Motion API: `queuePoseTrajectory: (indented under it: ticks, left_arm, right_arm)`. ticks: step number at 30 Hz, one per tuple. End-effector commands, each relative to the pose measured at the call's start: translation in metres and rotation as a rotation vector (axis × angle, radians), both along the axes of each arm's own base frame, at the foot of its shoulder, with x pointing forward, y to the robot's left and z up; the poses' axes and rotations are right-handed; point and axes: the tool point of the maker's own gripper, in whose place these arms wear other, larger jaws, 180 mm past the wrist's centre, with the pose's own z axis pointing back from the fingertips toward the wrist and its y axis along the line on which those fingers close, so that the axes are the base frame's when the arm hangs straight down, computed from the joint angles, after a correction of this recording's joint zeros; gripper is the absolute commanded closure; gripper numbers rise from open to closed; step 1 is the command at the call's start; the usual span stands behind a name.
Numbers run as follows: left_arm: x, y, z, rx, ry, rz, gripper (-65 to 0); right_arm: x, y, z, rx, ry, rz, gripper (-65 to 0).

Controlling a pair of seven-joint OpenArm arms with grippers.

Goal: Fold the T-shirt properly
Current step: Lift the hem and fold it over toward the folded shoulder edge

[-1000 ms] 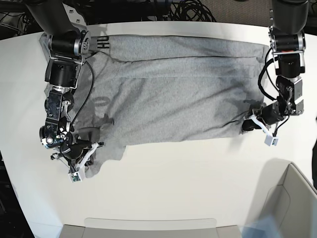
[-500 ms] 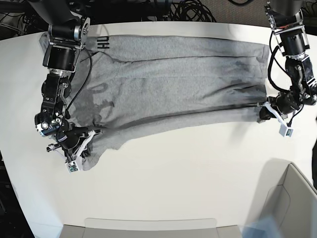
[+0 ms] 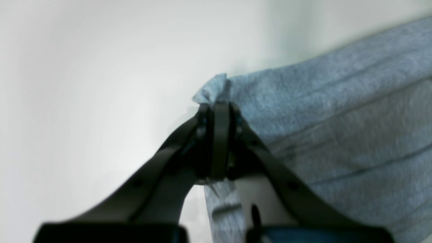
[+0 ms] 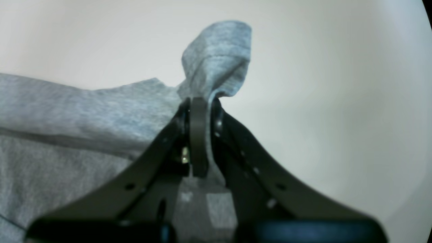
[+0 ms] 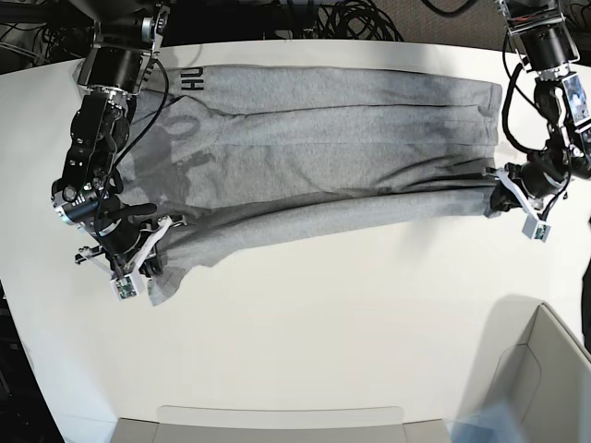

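Observation:
The heather-grey T-shirt [image 5: 323, 148] lies spread across the white table, dark lettering showing at its far left edge. Its near edge is lifted and stretched between both grippers. My left gripper [image 5: 500, 195], on the base view's right, is shut on the shirt's near right corner; the left wrist view shows its jaws [image 3: 217, 111] pinching the grey cloth [image 3: 337, 118]. My right gripper [image 5: 155, 236], on the base view's left, is shut on the near left part by the sleeve; the right wrist view shows its jaws [image 4: 199, 108] clamping a bunched fold [image 4: 219, 54].
The white table [image 5: 323, 323] stretches toward the camera below the shirt. A light grey bin [image 5: 545, 378] stands at the near right corner. A flat tray edge [image 5: 277, 420] runs along the near side. Black cables [image 5: 351, 18] lie behind the table.
Both grippers have lifted and moved the shirt's near edge toward the far side, pulling it taut. The lower part of the shirt has risen off the table and folded toward the back.

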Motion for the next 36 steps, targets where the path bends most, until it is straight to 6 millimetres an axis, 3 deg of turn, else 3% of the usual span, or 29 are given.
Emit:
queuePoseTrajectory:
  ticks: [1, 7, 12, 22, 26, 33, 36]
  left_arm:
    - [0.009, 0.006, 0.019, 0.023, -0.059, -0.007, 0.0]
    - [-0.008, 0.013, 0.022, 0.048, -0.059, 0.006, 0.0]
    - [-0.025, 0.012, 0.023, 0.077, -0.051, -0.009, 0.0]
    - [-0.053, 0.004, 0.001, 0.063, 0.021, -0.016, 0.0]
    - [-0.07, 0.003, -0.011, 0.061, 0.067, -0.019, 0.0]
    - [-0.082, 0.004, -0.017, 0.061, 0.097, -0.017, 0.0]
    - [-0.083, 0.004, -0.018, 0.061, 0.101, -0.017, 0.0]
  right_arm:
    - [0.009, -0.009, 0.024, -0.004, -0.072, -0.018, 0.0]
    - [-0.009, -0.026, 0.012, -0.006, -0.047, -0.064, 0.0]
    - [-0.026, -0.024, 0.008, -0.024, -0.042, -0.061, 0.0]
    - [-0.069, -0.02, -0.006, -0.06, 0.001, -0.046, 0.0]
    - [-0.084, -0.029, -0.01, -0.077, 0.018, -0.056, 0.0]
    - [-0.102, -0.053, -0.014, -0.107, 0.036, -0.064, 0.0]
    - [-0.111, -0.054, -0.022, -0.111, 0.066, -0.056, 0.0]
